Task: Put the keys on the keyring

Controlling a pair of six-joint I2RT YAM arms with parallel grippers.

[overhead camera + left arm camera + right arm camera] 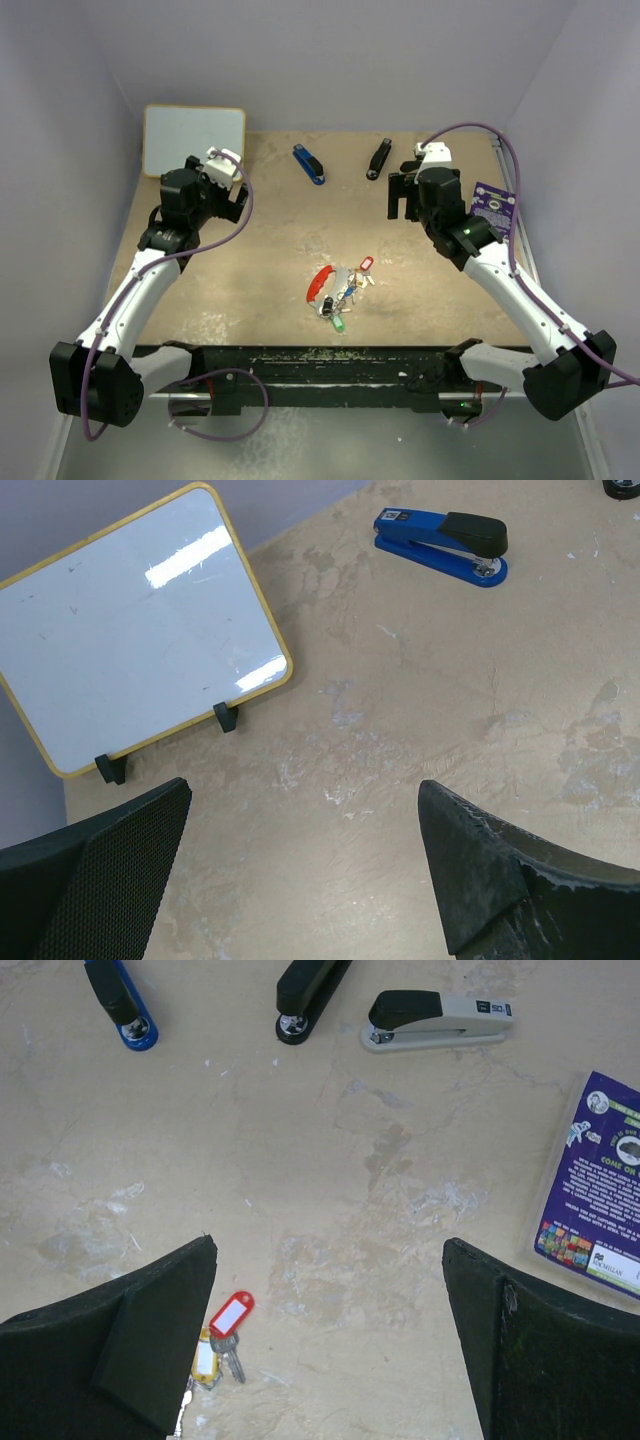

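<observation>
The keys lie in a small heap at the table's front middle, with green, blue and red-tagged pieces. The keyring's red oval fob lies at the heap's left side; the ring itself is too small to make out. In the right wrist view a red-tagged key and a yellow tag show beside the left finger. My right gripper is open and empty, above the table behind and right of the heap. My left gripper is open and empty at the back left, far from the keys.
A whiteboard stands at the back left. A blue stapler, a black stapler and a grey stapler lie at the back. A purple card lies at the right.
</observation>
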